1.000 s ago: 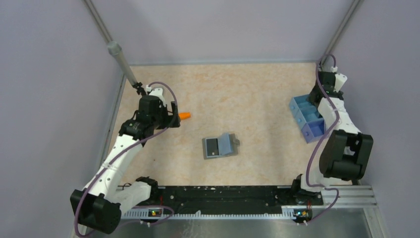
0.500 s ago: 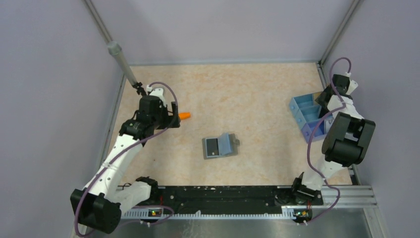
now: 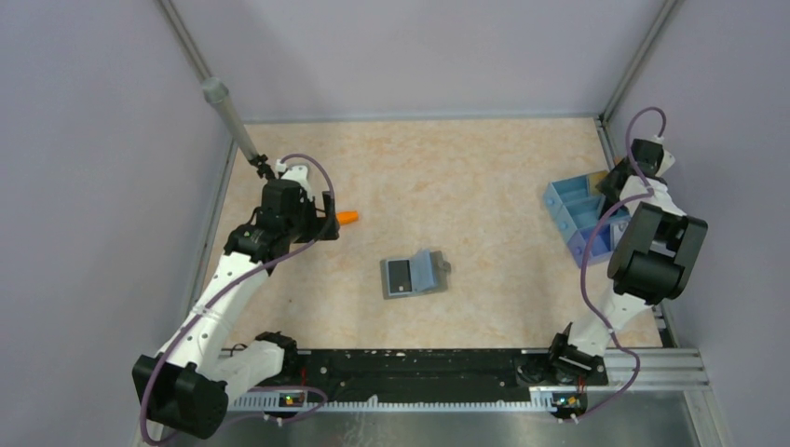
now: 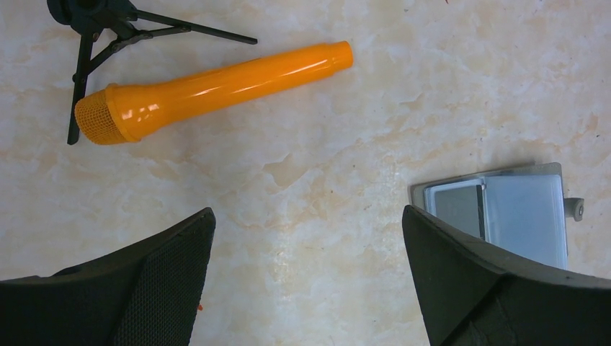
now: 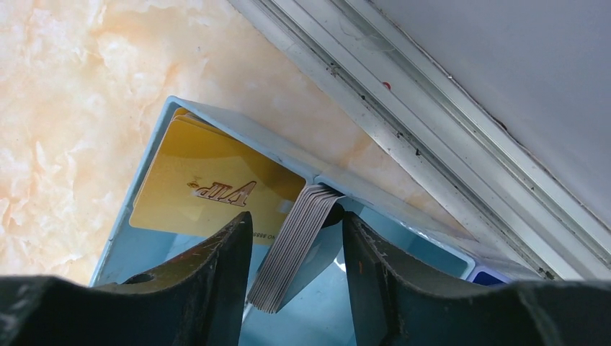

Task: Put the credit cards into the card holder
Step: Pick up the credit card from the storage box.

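The grey card holder point(image 3: 413, 276) lies open mid-table with a dark card point(image 3: 400, 277) in its left half; it also shows in the left wrist view point(image 4: 504, 216). My left gripper point(image 3: 328, 222) is open and empty above bare table point(image 4: 308, 274), left of the holder. My right gripper point(image 3: 615, 179) reaches into the blue tray point(image 3: 570, 209). In the right wrist view its jaws point(image 5: 297, 225) stand open on either side of a leaning stack of several credit cards point(image 5: 299, 245), with a gap on both sides. A gold card point(image 5: 209, 191) lies flat in the adjoining compartment.
An orange stick point(image 3: 347, 217) lies by my left gripper, also in the left wrist view point(image 4: 216, 83), beside a small black stand point(image 4: 94, 29). The tray's rim point(image 5: 238, 122) sits close to the metal frame rail point(image 5: 403, 94) and the right wall.
My right wrist has shifted a little toward the right wall, bringing its fingers lower at the tray's far end. The left arm and the holder have not moved.
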Robot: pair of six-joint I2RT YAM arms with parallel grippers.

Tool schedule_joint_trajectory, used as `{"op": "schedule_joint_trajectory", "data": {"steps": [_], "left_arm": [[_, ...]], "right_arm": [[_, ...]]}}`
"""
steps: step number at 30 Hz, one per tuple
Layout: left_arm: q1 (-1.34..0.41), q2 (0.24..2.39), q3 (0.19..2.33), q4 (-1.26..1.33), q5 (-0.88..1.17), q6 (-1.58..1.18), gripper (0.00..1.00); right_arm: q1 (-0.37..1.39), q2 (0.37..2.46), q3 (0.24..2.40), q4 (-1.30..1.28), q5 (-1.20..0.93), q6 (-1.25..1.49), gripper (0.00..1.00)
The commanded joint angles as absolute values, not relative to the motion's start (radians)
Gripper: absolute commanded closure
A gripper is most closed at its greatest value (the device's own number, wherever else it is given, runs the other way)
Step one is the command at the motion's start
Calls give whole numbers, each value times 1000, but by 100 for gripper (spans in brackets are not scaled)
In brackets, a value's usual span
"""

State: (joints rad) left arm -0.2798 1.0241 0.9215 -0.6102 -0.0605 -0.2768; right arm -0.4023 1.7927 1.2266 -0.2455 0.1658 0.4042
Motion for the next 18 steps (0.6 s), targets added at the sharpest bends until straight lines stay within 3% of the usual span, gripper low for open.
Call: {"op": "schedule_joint_trajectory", "data": {"steps": [1,18], "left_arm": [[-275,1031,913,-595,-45,-262,1],[-275,1029,909,-590,-14,-264,1]], "right_arm": [[-406,1768,1284,-182,128,413,51],[-406,1699,1284,-192,117,412,51]]}}
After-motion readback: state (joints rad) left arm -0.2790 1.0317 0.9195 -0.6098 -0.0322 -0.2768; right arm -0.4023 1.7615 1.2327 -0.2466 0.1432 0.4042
